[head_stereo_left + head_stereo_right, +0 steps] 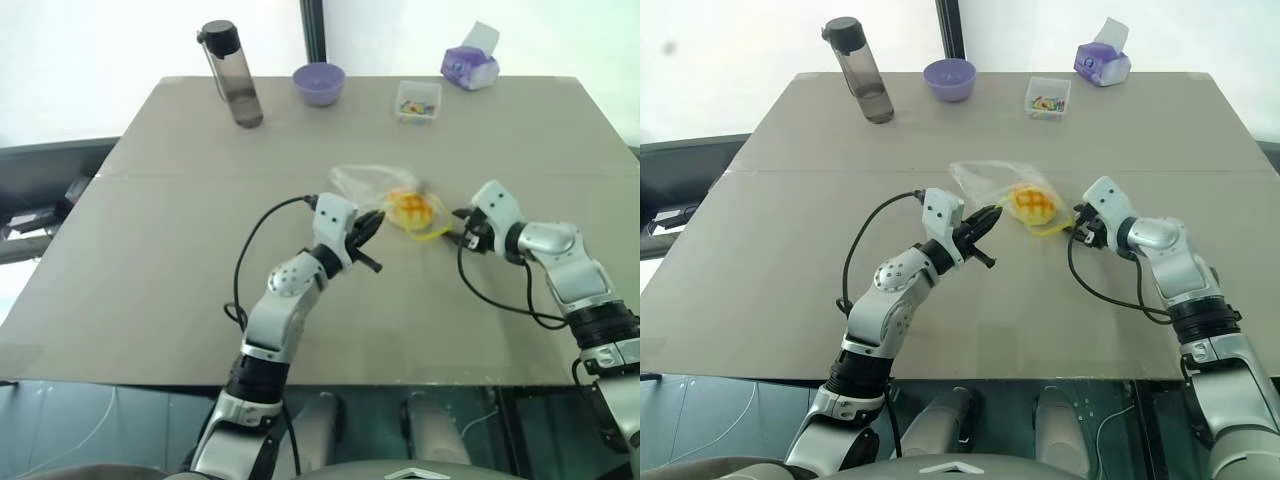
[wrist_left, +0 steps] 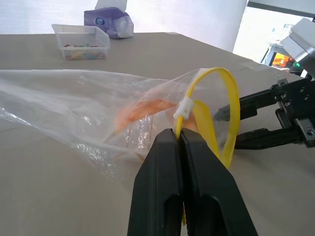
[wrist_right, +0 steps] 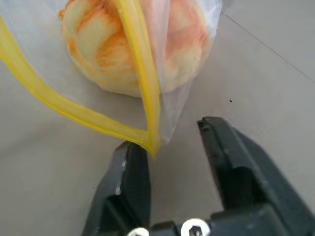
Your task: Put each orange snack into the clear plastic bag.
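Water bottle (image 1: pixel 233 75): standing upright at the far left of the grey table (image 1: pixel 150 250), at about 11 o'clock from the table's middle.
Purple bowl (image 1: pixel 319 83): sitting at the far edge, just right of the bottle, near 12 o'clock.
Left gripper (image 1: pixel 372 228): its two black fingers (image 2: pixel 170 162) are pressing flat together, pinching the clear plastic bag's yellow strip at the mouth and holding that edge up off the table.
Clear plastic bag (image 1: pixel 365 185): lying crinkled near the table's middle, between the two grippers, its body trailing toward 11 o'clock from the left gripper and its yellow strip (image 2: pixel 231 113) arching open as a loop.
Orange snack (image 1: pixel 412 207): sitting inside the bag, close to the mouth, at about 2 to 3 o'clock from the left gripper; in the right wrist view (image 3: pixel 133 44) it is showing through the plastic behind the yellow strip.
Small clear box (image 1: pixel 418 101): resting at the far edge with colourful bits inside, at about 1 o'clock.
Right gripper (image 1: pixel 462 226): hovering just right of the bag's mouth, its fingers (image 3: pixel 129 172) standing a narrow way apart, the strip's corner lying against one finger's tip and not clamped.
Purple tissue pack (image 1: pixel 470 65): sitting at the far right corner, at about 2 o'clock.
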{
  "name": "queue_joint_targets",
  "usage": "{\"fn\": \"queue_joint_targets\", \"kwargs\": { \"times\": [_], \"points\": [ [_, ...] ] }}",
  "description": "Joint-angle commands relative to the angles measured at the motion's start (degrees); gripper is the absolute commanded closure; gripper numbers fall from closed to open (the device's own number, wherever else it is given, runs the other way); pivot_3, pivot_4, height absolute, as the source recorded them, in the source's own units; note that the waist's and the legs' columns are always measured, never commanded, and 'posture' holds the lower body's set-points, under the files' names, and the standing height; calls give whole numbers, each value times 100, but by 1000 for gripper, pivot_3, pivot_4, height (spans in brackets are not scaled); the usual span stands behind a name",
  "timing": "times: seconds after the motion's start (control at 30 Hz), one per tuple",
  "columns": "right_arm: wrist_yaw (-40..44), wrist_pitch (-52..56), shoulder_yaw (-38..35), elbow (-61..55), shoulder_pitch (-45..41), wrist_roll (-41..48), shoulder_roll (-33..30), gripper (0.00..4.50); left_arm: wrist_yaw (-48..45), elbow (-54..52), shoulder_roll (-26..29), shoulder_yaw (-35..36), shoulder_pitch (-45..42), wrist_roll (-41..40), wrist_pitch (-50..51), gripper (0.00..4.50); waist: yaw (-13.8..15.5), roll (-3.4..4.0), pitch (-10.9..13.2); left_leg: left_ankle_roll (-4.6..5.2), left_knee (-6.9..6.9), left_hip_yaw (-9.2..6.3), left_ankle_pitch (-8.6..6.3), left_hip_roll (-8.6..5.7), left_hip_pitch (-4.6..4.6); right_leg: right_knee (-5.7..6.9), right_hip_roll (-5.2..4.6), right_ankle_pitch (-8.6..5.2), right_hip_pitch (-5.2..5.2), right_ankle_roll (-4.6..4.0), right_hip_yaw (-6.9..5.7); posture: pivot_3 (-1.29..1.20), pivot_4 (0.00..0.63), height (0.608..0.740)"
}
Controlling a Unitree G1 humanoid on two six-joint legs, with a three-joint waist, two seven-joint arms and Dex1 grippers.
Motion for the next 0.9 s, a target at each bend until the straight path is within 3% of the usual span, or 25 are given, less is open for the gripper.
{"fn": "queue_joint_targets", "kwargs": {
  "times": [0.03,0.3,0.63,0.73,0.87,0.9],
  "points": [
    [-21,-142,-172,-55,-148,35,-8,4350,43,-109,-20,41,-16,-46,-89,4500,1,0,0,0,0,0,0,0,0,0,0,0,0,0,0,0,150,739],
    [-77,-126,-342,-175,-367,2,-224,4474,30,-53,108,44,-167,46,-163,4500,-3,0,0,0,0,1,0,0,0,0,0,0,0,0,0,0,150,739],
    [273,-92,-636,-374,-1394,-29,-1114,4474,-128,-64,617,76,-1229,257,-278,4500,-1,-1,3,0,-11,9,0,2,-7,-26,2,0,1,0,-8,0,150,739],
    [371,-131,-588,-469,-1332,-127,-1208,3594,-128,58,572,78,-1288,234,-310,4500,-1,-1,4,1,-12,9,-1,0,-10,-28,-2,0,0,0,-8,0,150,739],
    [798,73,-579,-819,-1091,9,-1401,1740,-161,77,562,-33,-1212,319,-405,4500,8,-1,4,1,-11,9,-1,0,-10,-28,-2,0,0,0,-9,0,150,739],
    [968,191,-601,-984,-1036,85,-1488,1740,-167,44,548,-50,-1180,311,-396,4500,13,-1,4,1,-11,8,-1,0,-10,-28,-2,0,0,0,-9,0,150,739]
  ]
}}
